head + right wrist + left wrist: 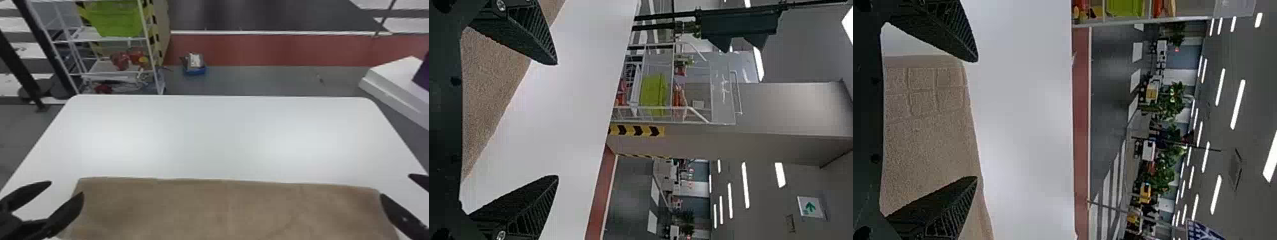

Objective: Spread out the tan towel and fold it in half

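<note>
At the left, the left claw (67, 188) has its two fingers spread wide with nothing between them gripped, beside the far left corner of the tan towel (223, 207); in the left wrist view the cloth lies under that gap, a grid pattern pressed into it. The towel lies on the near part of the white surface (223, 137), looking spread out nearly flat, its far edge running almost straight across; the near edge can't be made out, so whether it's fully spread is a guess. At the right, the right claw (395, 185) is also well open and has hold of nothing, by the far right corner. I'd judge the fold is next: lower both claws level, pinch just the hem at each corner, close together, then lift a little and bring the edge over at one pace, keeping light tension so the middle doesn't sag. Too shallow a pinch could let a corner slip; too deep could scrape the surface or bunch the cloth. Beyond the surface, from the left, stand dark posts (30, 73), a white rack (149, 48) with a green bin (116, 19), a small blue box (195, 71) on the floor, and a white block (395, 79). None should hinder the fold; the likelier snag is a fingertip dragging the towel's side.
</note>
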Robot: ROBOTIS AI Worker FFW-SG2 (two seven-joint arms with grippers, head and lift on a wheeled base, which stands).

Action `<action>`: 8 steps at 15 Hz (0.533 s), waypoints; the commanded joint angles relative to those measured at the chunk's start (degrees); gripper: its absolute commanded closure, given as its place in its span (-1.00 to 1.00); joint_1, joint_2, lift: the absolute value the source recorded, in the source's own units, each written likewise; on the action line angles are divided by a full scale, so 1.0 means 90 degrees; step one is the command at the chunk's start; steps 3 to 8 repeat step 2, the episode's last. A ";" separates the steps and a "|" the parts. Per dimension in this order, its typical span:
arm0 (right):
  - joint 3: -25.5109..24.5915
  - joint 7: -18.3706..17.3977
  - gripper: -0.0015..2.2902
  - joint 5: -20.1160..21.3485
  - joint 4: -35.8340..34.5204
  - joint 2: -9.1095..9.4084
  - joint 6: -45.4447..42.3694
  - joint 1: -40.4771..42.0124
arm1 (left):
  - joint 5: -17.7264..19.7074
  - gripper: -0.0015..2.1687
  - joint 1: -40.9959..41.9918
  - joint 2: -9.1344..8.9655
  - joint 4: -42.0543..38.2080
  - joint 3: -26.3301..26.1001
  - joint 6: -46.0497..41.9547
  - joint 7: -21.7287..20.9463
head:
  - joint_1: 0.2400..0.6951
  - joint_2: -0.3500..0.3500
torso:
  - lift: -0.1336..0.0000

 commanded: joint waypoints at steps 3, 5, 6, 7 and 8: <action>-0.0257 -0.0077 -0.93 0.0039 -0.0120 0.0157 0.0299 -0.0024 | -0.0118 -0.96 -0.0035 -0.0017 0.0107 -0.0138 -0.0140 0.0154 | 1.00 0.04 | -0.84; -0.0257 -0.0077 -0.93 0.0039 -0.0120 0.0157 0.0299 -0.0024 | -0.0118 -0.96 -0.0035 -0.0017 0.0107 -0.0138 -0.0140 0.0154 | 1.00 0.04 | -0.84; -0.0257 -0.0077 -0.93 0.0039 -0.0120 0.0157 0.0299 -0.0024 | -0.0118 -0.96 -0.0035 -0.0017 0.0107 -0.0138 -0.0140 0.0154 | 1.00 0.04 | -0.84; -0.0257 -0.0077 -0.93 0.0039 -0.0120 0.0157 0.0299 -0.0024 | -0.0118 -0.96 -0.0035 -0.0017 0.0107 -0.0138 -0.0140 0.0154 | 1.00 0.04 | -0.84; -0.0257 -0.0077 -0.93 0.0039 -0.0120 0.0157 0.0299 -0.0024 | -0.0118 -0.96 -0.0035 -0.0017 0.0107 -0.0138 -0.0140 0.0154 | 1.00 0.04 | -0.84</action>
